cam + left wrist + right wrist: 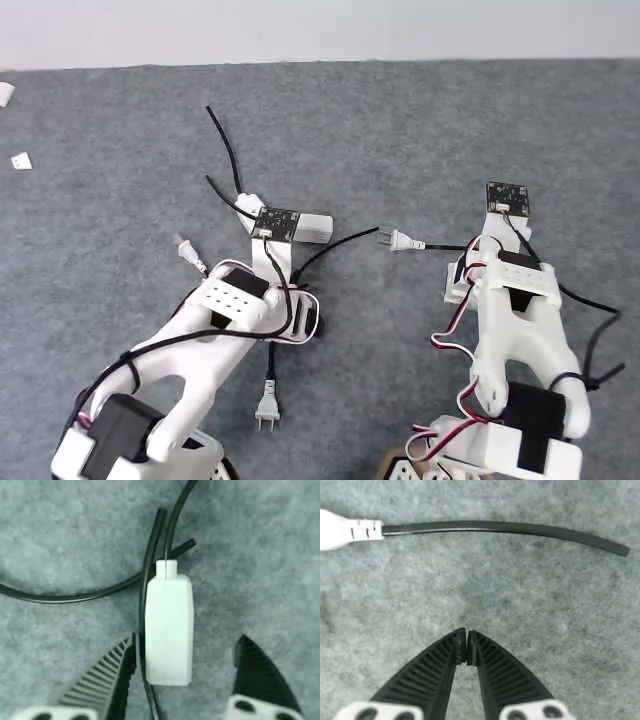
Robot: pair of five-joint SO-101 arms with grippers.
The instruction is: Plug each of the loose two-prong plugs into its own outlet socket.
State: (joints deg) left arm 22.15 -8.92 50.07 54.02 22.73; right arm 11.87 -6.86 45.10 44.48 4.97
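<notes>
A white outlet block [168,622] lies on the grey carpet between the fingers of my left gripper [187,641], which is open and not touching it. A black cable runs from the block's far end. My right gripper [466,634] is shut on nothing, just above bare carpet. Beyond it lies a white two-prong plug [345,530] with its black cable [505,528]. From above, this plug [397,240] rests between the two arms. A second plug [188,252] lies left of the left arm. A third plug [267,410] sits near the front.
A white block end [314,229] sticks out beside the left wrist. Loose black cable ends [222,135] trail toward the back. Two small white scraps [20,160] lie at the far left. Open carpet stretches across the back.
</notes>
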